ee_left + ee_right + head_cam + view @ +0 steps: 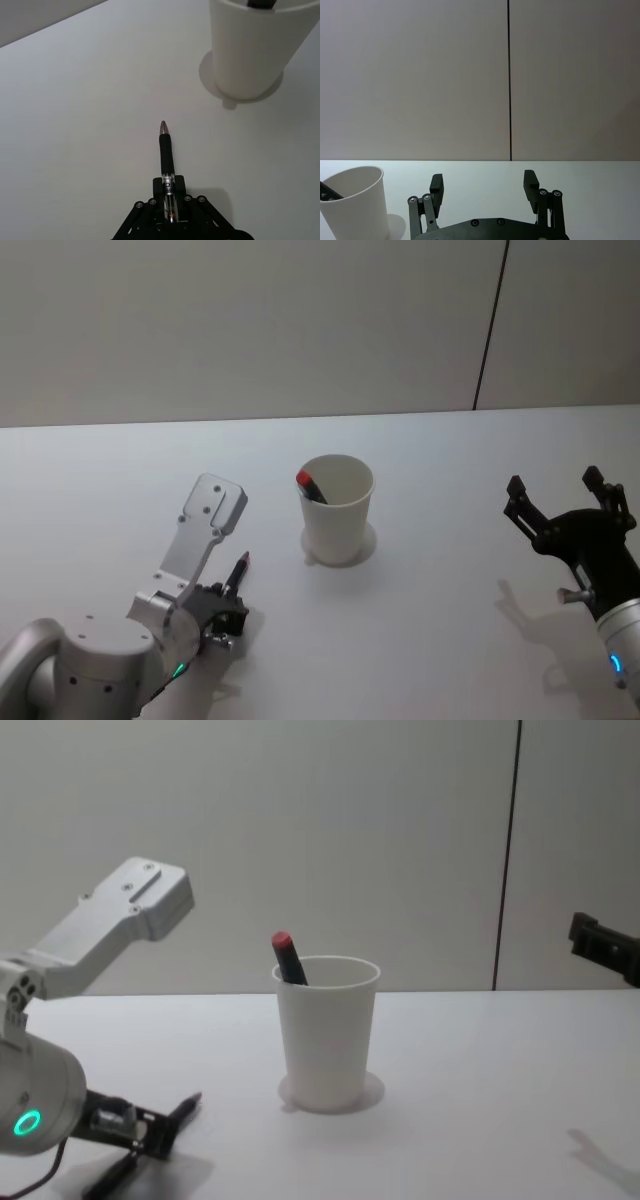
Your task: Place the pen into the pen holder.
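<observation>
The left hand (169, 192) is matte black, its linkage bars pinned with small silver screws. The left arm (95, 650) is a rounded silver-grey housing dotted with dark screw holes, with a green light (25, 1124) and a flat pale-grey bracket (207, 518) with rounded corners. The right hand (553, 485) is black too, with blocky fingertips; its silver wrist (622, 630) carries a blue light (615, 661).

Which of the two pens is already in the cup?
The red-topped pen, leaning inside the white cup; the left gripper holds the black pen; right gripper idles open.
</observation>
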{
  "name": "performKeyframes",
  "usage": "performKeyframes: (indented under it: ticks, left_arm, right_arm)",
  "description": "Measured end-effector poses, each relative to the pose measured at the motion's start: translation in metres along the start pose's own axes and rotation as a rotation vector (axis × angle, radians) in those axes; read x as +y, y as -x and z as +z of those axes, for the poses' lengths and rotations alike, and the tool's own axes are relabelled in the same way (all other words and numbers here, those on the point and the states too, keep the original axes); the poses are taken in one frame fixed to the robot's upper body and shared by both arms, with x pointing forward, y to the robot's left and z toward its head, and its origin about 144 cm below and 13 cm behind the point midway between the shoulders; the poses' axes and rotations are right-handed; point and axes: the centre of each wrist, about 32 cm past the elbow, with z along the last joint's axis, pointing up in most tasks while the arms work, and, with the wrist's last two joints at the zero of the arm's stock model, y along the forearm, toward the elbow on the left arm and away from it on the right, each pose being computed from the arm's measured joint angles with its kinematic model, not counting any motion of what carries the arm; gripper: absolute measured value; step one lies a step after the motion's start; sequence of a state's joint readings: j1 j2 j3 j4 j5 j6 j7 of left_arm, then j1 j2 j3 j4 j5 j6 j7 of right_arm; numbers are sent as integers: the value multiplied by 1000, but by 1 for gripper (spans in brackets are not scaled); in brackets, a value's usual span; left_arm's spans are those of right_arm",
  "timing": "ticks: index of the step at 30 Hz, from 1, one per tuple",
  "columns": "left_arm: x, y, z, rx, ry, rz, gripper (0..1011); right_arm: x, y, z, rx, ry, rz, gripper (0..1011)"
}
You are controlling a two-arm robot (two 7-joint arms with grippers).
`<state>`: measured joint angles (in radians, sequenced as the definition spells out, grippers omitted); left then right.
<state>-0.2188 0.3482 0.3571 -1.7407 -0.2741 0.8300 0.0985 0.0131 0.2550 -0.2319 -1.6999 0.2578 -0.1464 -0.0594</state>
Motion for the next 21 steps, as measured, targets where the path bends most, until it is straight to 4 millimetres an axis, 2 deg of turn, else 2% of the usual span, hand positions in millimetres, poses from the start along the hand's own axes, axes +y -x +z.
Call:
performKeyframes:
  ticks: [21]
  left_arm:
    - [15, -10, 0, 33, 269, 28, 139]
  right_arm:
    - [0, 0, 0, 0, 0, 0, 1002]
